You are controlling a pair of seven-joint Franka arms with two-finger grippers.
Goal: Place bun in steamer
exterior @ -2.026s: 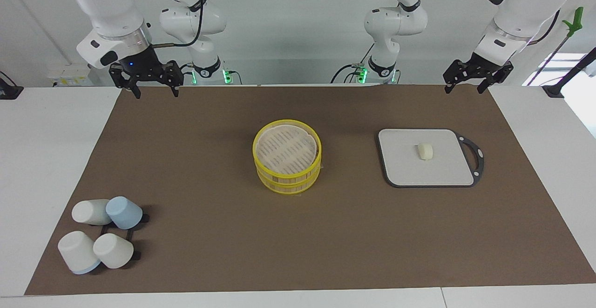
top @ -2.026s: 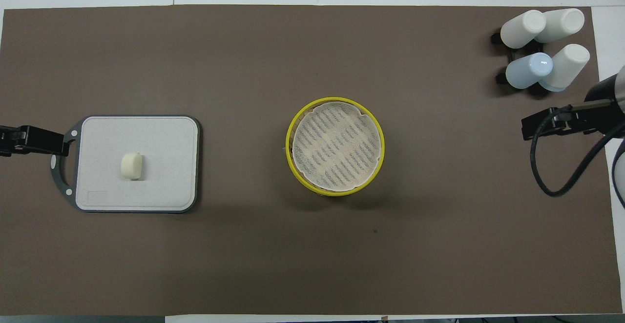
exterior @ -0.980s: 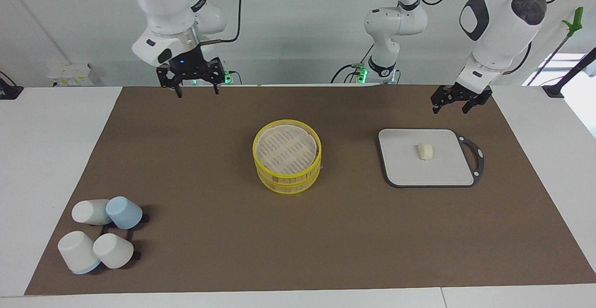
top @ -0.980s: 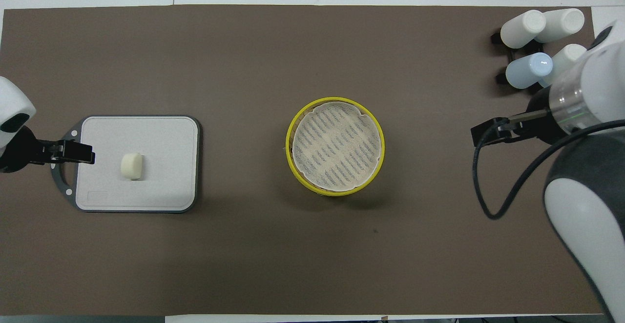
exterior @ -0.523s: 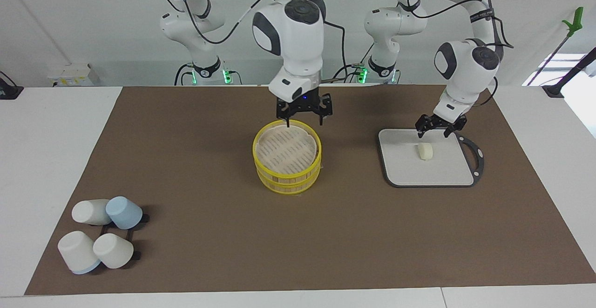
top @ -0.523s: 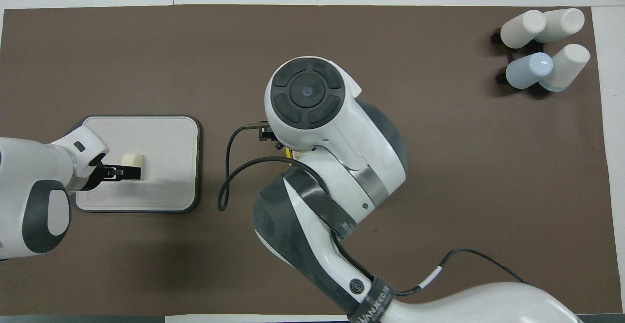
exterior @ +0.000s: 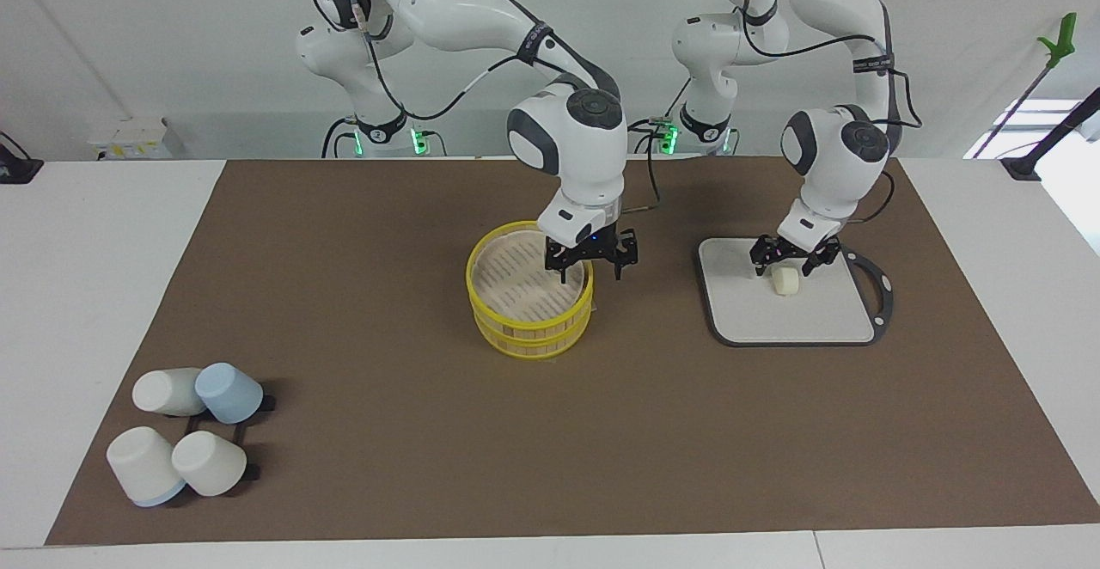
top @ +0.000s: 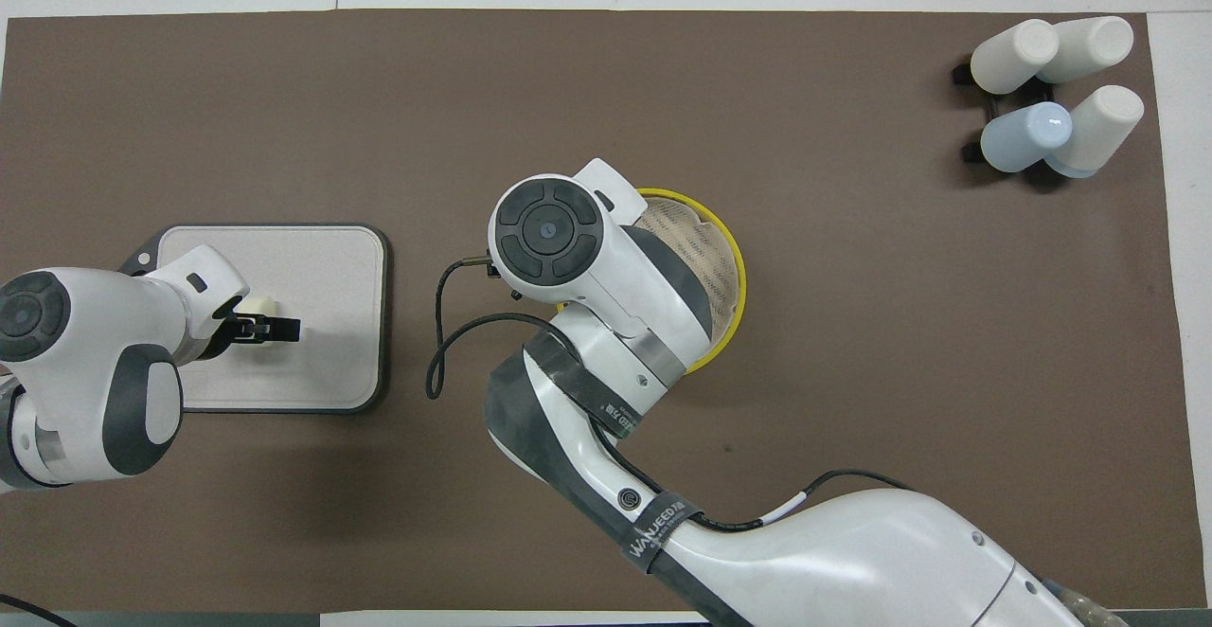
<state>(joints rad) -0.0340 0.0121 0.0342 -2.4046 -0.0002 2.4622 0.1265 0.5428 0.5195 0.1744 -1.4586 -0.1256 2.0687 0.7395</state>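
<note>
Start at the right arm's end of the table [exterior: 86,294]. Four cups [exterior: 185,440], three pale and one light blue, lie tipped on a black rack [exterior: 225,423] at the corner of the brown mat [exterior: 387,431] farthest from the robots. They are well apart from everything else.

Move to the middle of the mat. The steamer [exterior: 528,328] stands there upright, a yellow-rimmed basket with its woven lid [exterior: 516,281] seated in the top rim. The right arm reaches in from its base and bends down over the steamer. The right gripper [exterior: 590,273] points down at the edge of the steamer that faces the left arm's end. Its fingers are apart: one fingertip is over the lid just inside the yellow rim, the other is outside the rim, so the rim lies between them. You cannot tell whether either fingertip touches the lid or the rim. The gripper holds nothing.

Continue toward the left arm's end. A grey board [exterior: 799,320] with a dark frame lies flat on the mat, its looped handle [exterior: 876,290] turned toward that end. The bun [exterior: 785,284] rests on the board, in the half nearer to the robots. It is not in the steamer, and the two are well apart. The left gripper [exterior: 784,272] is down at the bun with its fingers spread, one on each side. A gap shows at each finger, so the bun is bracketed, not clamped. In the overhead view the gripper covers most of the bun.
</note>
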